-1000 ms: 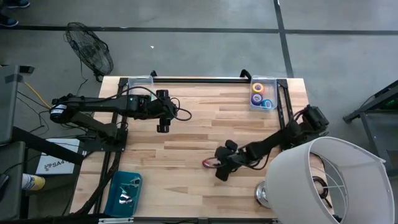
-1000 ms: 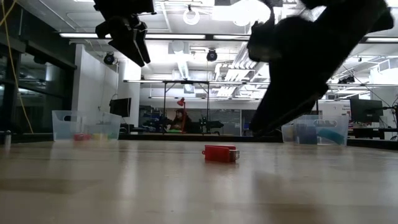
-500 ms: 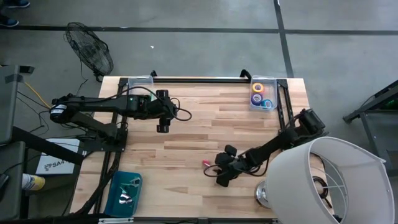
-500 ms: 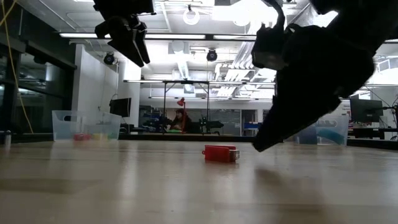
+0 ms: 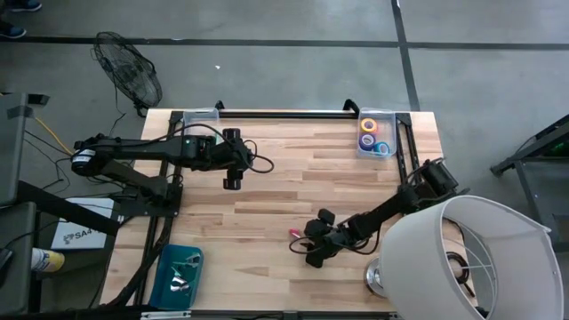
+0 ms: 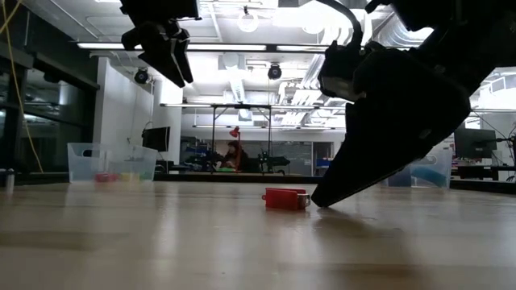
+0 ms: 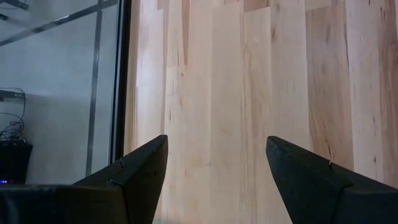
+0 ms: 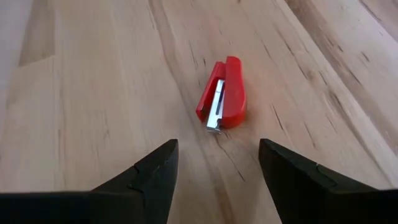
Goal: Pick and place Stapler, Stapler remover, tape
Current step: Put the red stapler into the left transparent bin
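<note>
A small red stapler (image 8: 224, 93) lies on its side on the wooden table (image 5: 267, 204), near the middle toward the near edge (image 5: 292, 234). My right gripper (image 8: 214, 168) stands open, low and slanting down, just short of the stapler; its fingertips sit apart from it on the side toward the table's right (image 6: 321, 200). Tape rolls (image 5: 373, 133) lie in a clear bin at the far right corner. My left gripper (image 5: 232, 182) hangs open, high above the table's far left part (image 6: 173, 60), with nothing between its fingers (image 7: 216, 162). I cannot make out a stapler remover.
A blue tray (image 5: 178, 276) with small shiny things sits at the near left corner. Another clear bin (image 5: 203, 116) stands at the far left. A large white lampshade (image 5: 471, 258) and its base overhang the near right corner. Bare wood lies between the arms.
My right gripper has sunk toward the table and gone a little toward the near left, closing in on the red stapler, its fingers still open. The stapler has stayed where it was.
</note>
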Tool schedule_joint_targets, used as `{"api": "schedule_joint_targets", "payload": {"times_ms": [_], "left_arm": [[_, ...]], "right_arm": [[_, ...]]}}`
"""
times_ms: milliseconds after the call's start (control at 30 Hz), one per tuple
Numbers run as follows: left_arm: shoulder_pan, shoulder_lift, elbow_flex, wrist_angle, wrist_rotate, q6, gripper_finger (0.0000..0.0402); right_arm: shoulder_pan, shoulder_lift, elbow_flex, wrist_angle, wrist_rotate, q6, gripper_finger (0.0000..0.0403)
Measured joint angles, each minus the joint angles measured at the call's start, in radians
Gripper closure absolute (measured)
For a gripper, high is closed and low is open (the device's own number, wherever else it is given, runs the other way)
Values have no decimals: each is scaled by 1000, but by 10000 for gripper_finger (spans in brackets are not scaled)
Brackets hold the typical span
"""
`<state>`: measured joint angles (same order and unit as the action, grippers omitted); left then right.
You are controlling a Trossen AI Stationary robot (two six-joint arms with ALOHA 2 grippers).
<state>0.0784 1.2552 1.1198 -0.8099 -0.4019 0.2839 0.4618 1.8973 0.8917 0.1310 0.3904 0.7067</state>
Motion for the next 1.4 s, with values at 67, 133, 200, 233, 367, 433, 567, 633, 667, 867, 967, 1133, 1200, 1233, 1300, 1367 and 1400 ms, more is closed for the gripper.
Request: {"api": "schedule_joint_targets", "payload": {"times_ms": [67,133,200,233,367,433,567,633,667,867,967,1133,1200,1233,1300,1367,1400], "left_arm": [[0,0,0,-1,0,0,133],[0,0,0,-1,-1,0,133],[0,0,0,-1,-1,0,133],[0,0,0,-1,-1,0,133],[0,0,0,-1,-8,0,133],[0,0,0,-1,-9,0,133],[0,0,0,0,-10,0,133],[0,0,0,0,-12,0,133],[0,0,0,0,-12,0,133],[0,0,0,0,-15,0,133],[0,0,0,0,-15,0,133],[0,0,0,0,-15,0,133],[0,0,0,0,-15,0,133],[0,0,0,0,-15,0,133],[0,0,0,0,-15,0,133],[0,0,0,-1,-15,0,133],[0,0,0,-1,-15,0,133]], "right_arm": [[0,1,0,2,1,-6,187],[0,1,0,3,-2,-13,187],[-1,1,0,5,-3,-23,187],[-1,1,0,9,-4,-34,187],[-1,8,12,16,-15,-82,187],[-2,17,24,14,-12,-102,187],[-9,51,56,1,10,-94,187],[-15,67,74,-2,28,-71,187],[-17,73,80,-5,37,-63,187],[-21,87,95,-13,63,-53,187],[-22,87,95,-18,76,-53,187],[-23,87,96,-43,80,-53,202],[-23,87,96,-50,83,-51,214],[-23,87,96,-53,83,-51,220],[-23,87,96,-56,86,-50,234],[-24,87,96,-59,87,-50,248],[-24,87,95,-60,87,-50,256]]}}
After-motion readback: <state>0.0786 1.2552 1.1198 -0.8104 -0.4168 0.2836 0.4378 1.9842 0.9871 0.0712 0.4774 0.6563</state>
